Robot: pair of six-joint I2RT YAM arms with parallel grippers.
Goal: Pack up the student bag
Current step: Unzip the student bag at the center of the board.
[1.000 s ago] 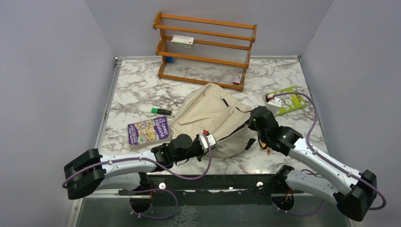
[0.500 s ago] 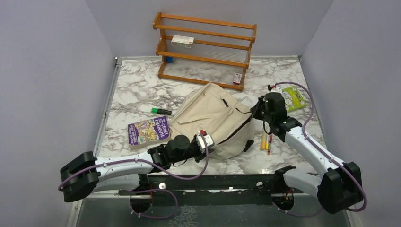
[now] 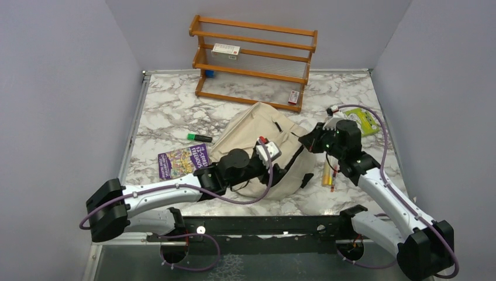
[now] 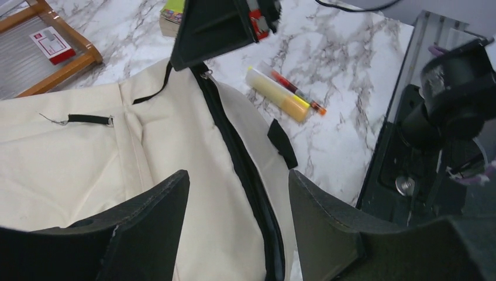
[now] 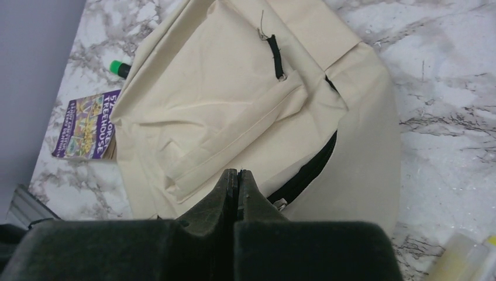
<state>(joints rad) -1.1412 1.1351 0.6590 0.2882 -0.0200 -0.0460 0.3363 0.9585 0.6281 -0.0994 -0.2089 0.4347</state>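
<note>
Two grippers work one student bag [image 3: 257, 140], which lies flat on the marble table [image 3: 169, 111], zip edge towards my right arm. My left gripper [image 4: 237, 181] hangs over the bag, jaws parted and empty, probably ready to spread the mouth. My right gripper [image 5: 238, 175] is clenched at the bag's zip [image 5: 304, 170]. Whether it pinches a tab is hidden, as is the bag's inside. Right of the bag wait a yellow marker [image 4: 278, 96] and a pen [image 4: 295, 91].

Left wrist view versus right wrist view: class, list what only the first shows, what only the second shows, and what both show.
Only the left wrist view: the orange wooden rack holding a red-and-white box, and the left gripper, open. Only the right wrist view: the purple paperback book and the green-capped black marker. Both: the beige fabric student bag with its black zip.
</note>
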